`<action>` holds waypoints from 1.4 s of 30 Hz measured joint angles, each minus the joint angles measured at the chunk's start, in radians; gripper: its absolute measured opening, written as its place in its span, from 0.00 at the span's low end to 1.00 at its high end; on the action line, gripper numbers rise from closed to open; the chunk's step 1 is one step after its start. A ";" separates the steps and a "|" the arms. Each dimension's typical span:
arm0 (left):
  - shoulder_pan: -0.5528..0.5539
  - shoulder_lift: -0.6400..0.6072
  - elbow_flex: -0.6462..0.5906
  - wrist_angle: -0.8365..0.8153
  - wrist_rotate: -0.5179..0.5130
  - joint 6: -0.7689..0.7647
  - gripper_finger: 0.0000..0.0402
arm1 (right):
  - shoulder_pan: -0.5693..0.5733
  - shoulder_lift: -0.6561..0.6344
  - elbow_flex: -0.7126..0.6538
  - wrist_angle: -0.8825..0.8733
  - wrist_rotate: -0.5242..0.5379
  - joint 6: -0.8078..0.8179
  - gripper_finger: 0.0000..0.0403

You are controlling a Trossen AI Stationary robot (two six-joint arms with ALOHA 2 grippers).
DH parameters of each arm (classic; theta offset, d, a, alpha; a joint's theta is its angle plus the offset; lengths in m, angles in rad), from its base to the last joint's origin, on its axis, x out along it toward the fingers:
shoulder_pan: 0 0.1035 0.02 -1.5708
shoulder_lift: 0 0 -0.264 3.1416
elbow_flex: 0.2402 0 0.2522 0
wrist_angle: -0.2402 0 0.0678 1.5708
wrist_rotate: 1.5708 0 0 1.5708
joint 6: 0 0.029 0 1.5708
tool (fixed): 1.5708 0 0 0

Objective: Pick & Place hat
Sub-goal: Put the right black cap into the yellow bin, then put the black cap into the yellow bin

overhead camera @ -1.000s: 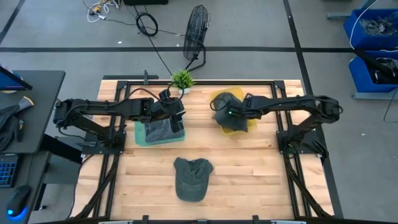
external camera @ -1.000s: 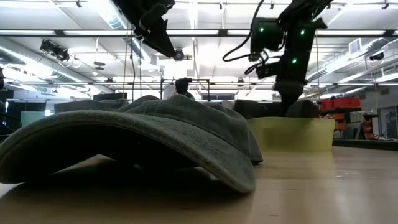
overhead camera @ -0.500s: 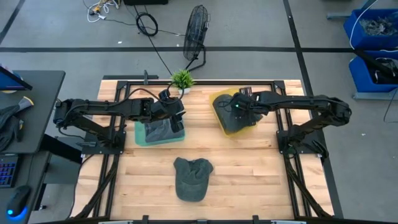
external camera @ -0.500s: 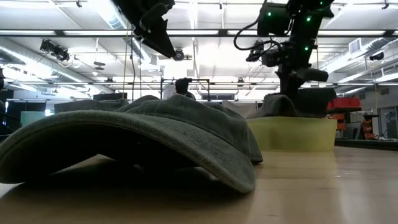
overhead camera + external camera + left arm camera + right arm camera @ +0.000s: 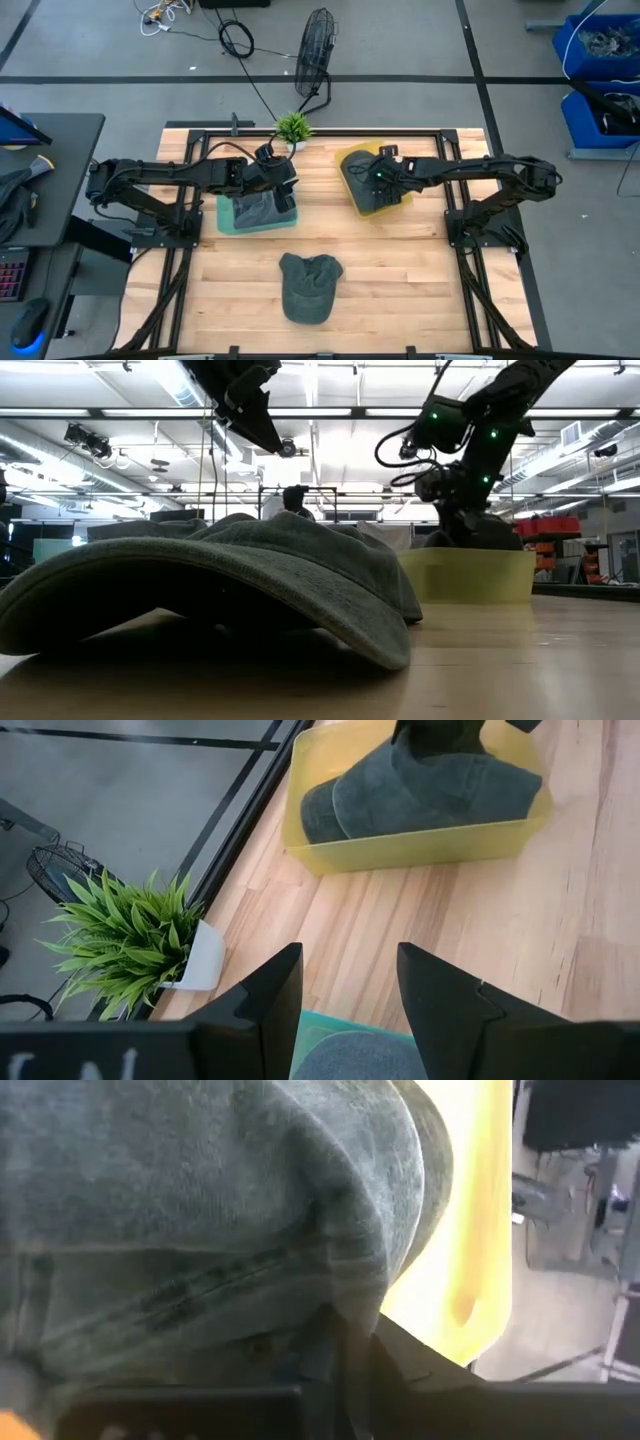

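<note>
Three grey-green hats show. One hat [image 5: 308, 287] [image 5: 220, 580] lies crown up on the near middle of the table. A second hat [image 5: 258, 210] [image 5: 350, 1055] sits in a teal bin [image 5: 228, 222], with my left gripper [image 5: 283, 193] [image 5: 350, 1005] part open high above it. The third hat [image 5: 372, 192] [image 5: 420, 790] [image 5: 200, 1200] lies in a yellow bin [image 5: 346, 160] [image 5: 465, 575] at the far right, and my right gripper [image 5: 380, 178] [image 5: 345, 1345] is shut on it. My right gripper pinches a fold of the hat's cloth [image 5: 335, 1305] between its two fingers, coming from above and slanting down into the yellow bin. The hat's body rests in the bin, its crown showing a little above the rim [image 5: 480, 538].
A small potted plant [image 5: 293, 127] [image 5: 120, 940] stands at the table's far edge between the two bins. Black frame rails run along the table's sides. Bare wood lies around the loose hat and between the bins.
My right gripper, holding the hat, has shifted a little over the yellow bin and come down. The hat, which was spread over the bin and hid much of it, rose briefly and now lies gathered inside the bin. The left arm stays still.
</note>
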 joint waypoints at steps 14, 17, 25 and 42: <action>0.000 0.000 0.000 0.001 0.000 0.000 0.42 | -0.002 0.002 0.018 -0.035 -0.017 0.552 0.28; 0.000 0.000 0.000 0.000 0.000 0.000 0.42 | -0.002 0.002 0.081 -0.137 -0.015 0.610 0.28; 0.000 0.000 0.000 0.000 0.005 0.000 0.42 | -0.002 0.002 0.251 -0.409 -0.038 0.826 0.28; -0.250 0.049 -0.006 -0.050 0.556 0.079 0.42 | 0.173 0.002 0.278 -0.189 -0.220 0.818 0.28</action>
